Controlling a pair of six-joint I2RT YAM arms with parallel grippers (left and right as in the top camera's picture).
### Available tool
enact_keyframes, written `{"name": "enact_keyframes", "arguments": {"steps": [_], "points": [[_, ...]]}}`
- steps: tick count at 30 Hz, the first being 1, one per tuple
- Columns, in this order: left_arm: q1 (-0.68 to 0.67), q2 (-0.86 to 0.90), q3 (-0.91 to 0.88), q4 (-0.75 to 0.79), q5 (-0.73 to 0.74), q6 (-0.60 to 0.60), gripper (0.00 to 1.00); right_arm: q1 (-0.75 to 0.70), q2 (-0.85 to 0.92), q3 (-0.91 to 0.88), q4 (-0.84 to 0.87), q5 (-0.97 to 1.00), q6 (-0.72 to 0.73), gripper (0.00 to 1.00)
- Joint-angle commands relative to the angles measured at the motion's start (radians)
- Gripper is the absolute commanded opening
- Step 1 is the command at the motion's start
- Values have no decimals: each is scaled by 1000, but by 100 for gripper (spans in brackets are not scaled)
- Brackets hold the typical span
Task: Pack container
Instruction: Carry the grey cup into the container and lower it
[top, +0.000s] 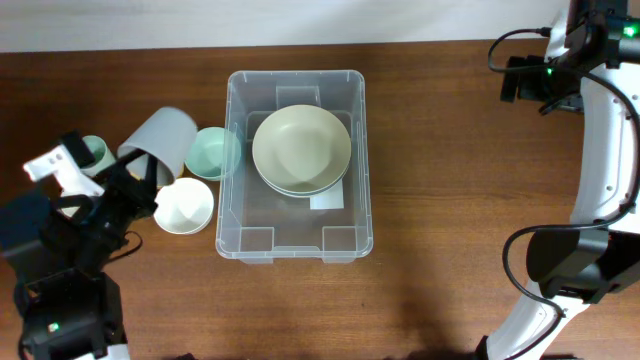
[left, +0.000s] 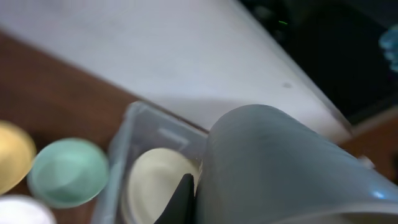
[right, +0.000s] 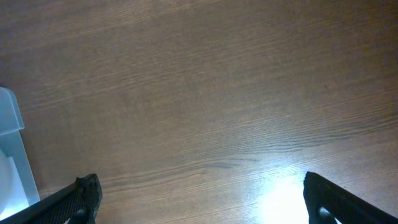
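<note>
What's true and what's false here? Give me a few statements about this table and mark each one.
1. The container already holds a pale bowl. True.
2. The right claw is gripping a bowl. False: it is open and empty above the bare table.
3. The left claw holds a grey cup. True.
4. The mint bowl lies inside the container. False: it stands on the table just outside the container wall, on the left arm's side.
5. A white bowl stands on the table outside the container. True.
</note>
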Motion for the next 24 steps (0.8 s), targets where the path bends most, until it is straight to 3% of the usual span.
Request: {"name": "enact_keyframes", "arguments": {"steps": [1,5,12,16,24], "points": [[-94,11,98,-58,-6,93,1,-4,-3,-3,0,5,1,99],[-217,73,156,-187,-146,186,1,-4,-3,-3,0,5,1,99],[-465,303,357,-485,-517,345,1,-4,-3,-3,0,5,1,99],[-578,484,470,-620,-785,349,1,-4,-3,-3,0,5,1,99],[-640,742,473,-727,-774,263,1,-4,-3,-3,0,5,1,99]]}}
